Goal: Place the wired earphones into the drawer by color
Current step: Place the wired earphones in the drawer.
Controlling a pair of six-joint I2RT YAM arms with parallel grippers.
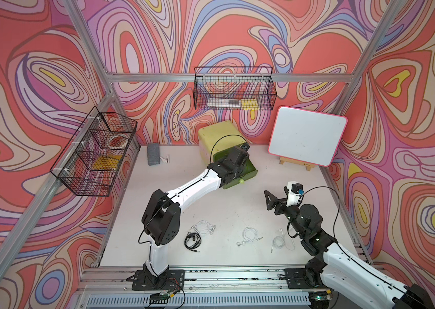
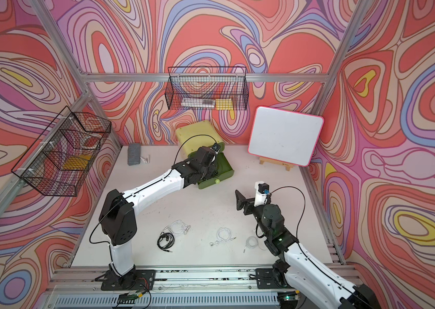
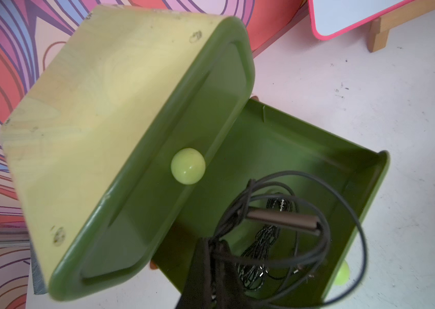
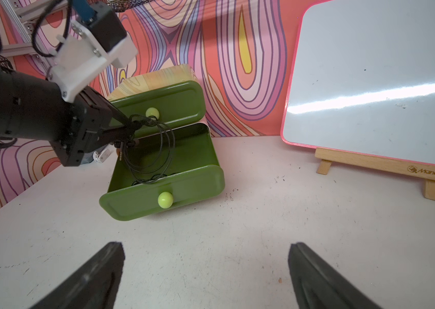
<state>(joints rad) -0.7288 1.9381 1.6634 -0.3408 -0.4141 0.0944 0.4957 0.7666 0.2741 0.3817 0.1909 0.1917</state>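
Tabletop (image 1: 237, 203): the white tabletop carries three white coiled earphone sets (image 1: 249, 235) and one black coiled set (image 1: 192, 240), lying in the lower middle of both top views, well apart from me.
Chest: the green metal two-drawer chest with a pale wood-grain top (image 1: 216, 133) sits upper centre. Its upper drawer is shut and its lower drawer (image 4: 162, 184) is pulled out.
Risk, rim: my cable's widest loop seems to reach past the drawer's front wall. Released here, I judge it could drape over the rim and block closing.
Risk, tangle: a braided black set (image 3: 253, 270) lies inside, and my cable could snag on it.
Held set: thin black wired earphones (image 3: 277, 216) hang in loose loops beneath my left fingers (image 4: 128, 128), over the drawer.
Left fingers: clamped together on a bunch of that cable.
Right fingers (image 1: 270, 200): spread wide and empty, over bare tabletop right of centre.
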